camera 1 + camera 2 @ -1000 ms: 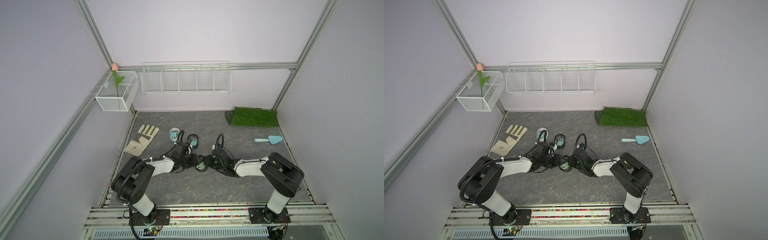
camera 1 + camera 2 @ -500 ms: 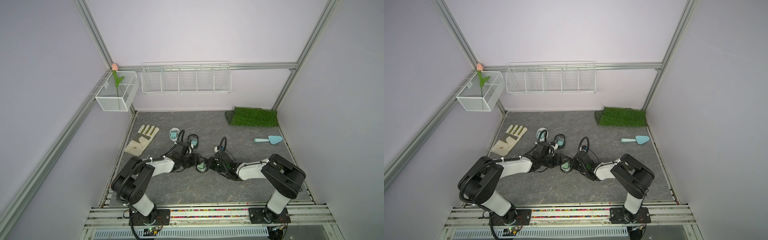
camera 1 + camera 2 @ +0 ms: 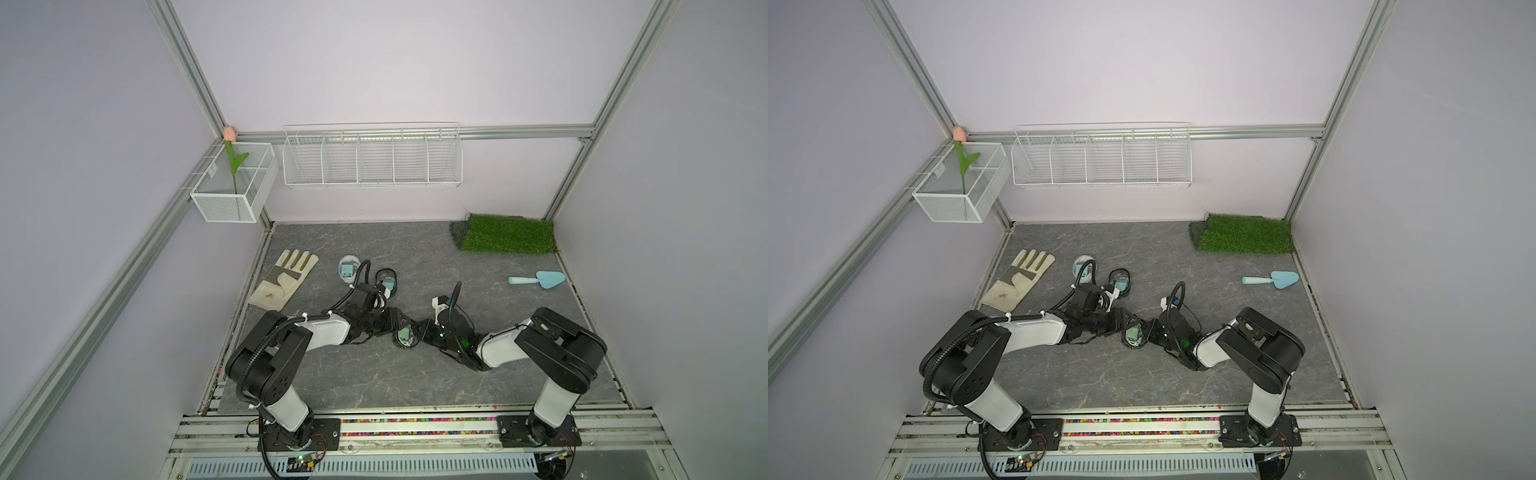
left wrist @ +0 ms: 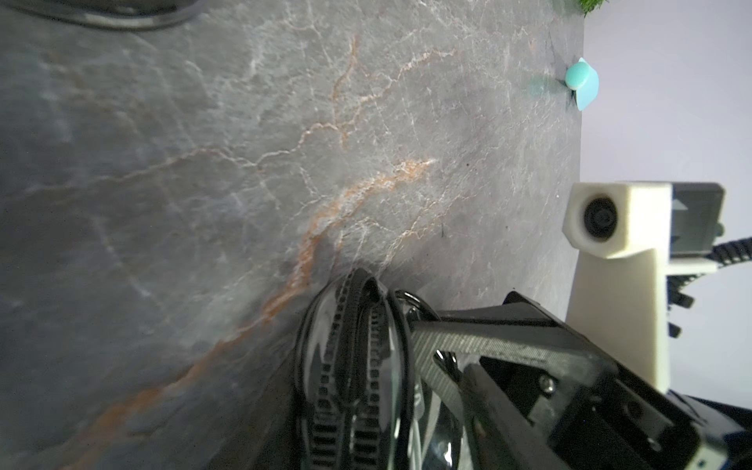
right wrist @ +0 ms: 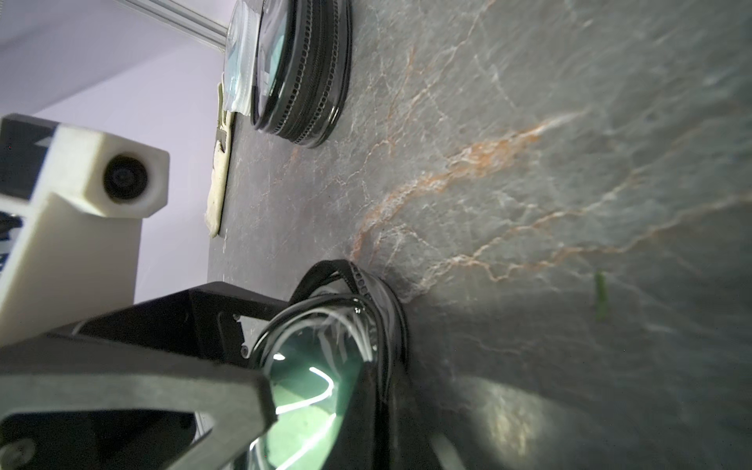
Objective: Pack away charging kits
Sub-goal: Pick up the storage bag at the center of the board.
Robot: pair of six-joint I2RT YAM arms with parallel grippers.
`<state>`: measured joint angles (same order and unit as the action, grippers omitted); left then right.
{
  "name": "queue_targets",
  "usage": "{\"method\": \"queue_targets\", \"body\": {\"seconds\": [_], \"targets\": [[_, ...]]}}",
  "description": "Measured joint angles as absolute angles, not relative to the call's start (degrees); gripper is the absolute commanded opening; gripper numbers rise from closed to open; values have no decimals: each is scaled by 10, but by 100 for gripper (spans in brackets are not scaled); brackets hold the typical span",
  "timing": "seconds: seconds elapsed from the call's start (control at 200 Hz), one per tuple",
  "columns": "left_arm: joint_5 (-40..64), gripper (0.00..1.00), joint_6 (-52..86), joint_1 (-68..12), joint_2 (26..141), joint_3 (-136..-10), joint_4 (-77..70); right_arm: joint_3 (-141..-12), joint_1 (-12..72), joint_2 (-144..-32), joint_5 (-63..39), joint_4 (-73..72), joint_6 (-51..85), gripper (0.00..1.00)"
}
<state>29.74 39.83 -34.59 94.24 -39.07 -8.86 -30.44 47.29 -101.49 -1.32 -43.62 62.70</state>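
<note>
Both arms were folded low over the grey table [image 3: 374,374], bases on the front rail, elbows bent outward and forearms stretched almost flat toward the middle, where the two tools met nose to nose. The left arm [image 3: 324,330] reached in with its wrist rolled onto its side. The left gripper [image 3: 395,326] sat against one side of a black-rimmed case [image 3: 402,344]. Its jaws stood parted about the rim, but whether they actually pressed on it could not be told. The right arm [image 3: 503,347] mirrored this pose, and the right gripper [image 3: 420,332] was closed tight at the opposite side of that case; what it pinched there, if anything, was hidden. Inside the case lay a mint charger block [image 3: 1133,332]. In the right wrist view a white cable [image 5: 325,321] curled under the clear lid beside it. A second charger block [image 3: 346,271] sat in a white-rimmed case [image 3: 348,257] farther back on the table. A third charger block [image 3: 389,284] lay in a dark-rimmed case [image 3: 380,274] just beside the left wrist. A work glove [image 3: 286,280] lay toward the left edge, a light-blue trowel [image 3: 538,279] well off to the right, and a grass mat [image 3: 507,235] in the far right corner.
</note>
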Motion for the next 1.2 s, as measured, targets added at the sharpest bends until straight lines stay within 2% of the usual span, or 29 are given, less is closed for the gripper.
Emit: {"method": "queue_targets", "body": {"seconds": [0.195,0.29,0.35,0.65,0.8,0.935,1.1,1.205], "targets": [[302,56,381,-348,958,-415,-51,-316,473,-1014,-7,-416,618,6],[303,46,374,-348,964,-425,-34,-316,474,-1014,-1,-414,612,6],[303,44,371,-348,967,-429,-26,-316,474,-1013,3,-412,608,6],[312,45,380,-350,932,-420,-13,-316,478,-1009,19,-405,599,6],[312,56,390,-353,907,-416,-10,-316,478,-1007,24,-402,599,6],[312,59,389,-357,901,-416,-4,-317,480,-1007,28,-399,599,6],[314,43,385,-357,917,-419,4,-319,483,-1003,35,-389,596,6],[315,40,384,-357,929,-421,10,-321,484,-999,39,-379,595,6]]}}
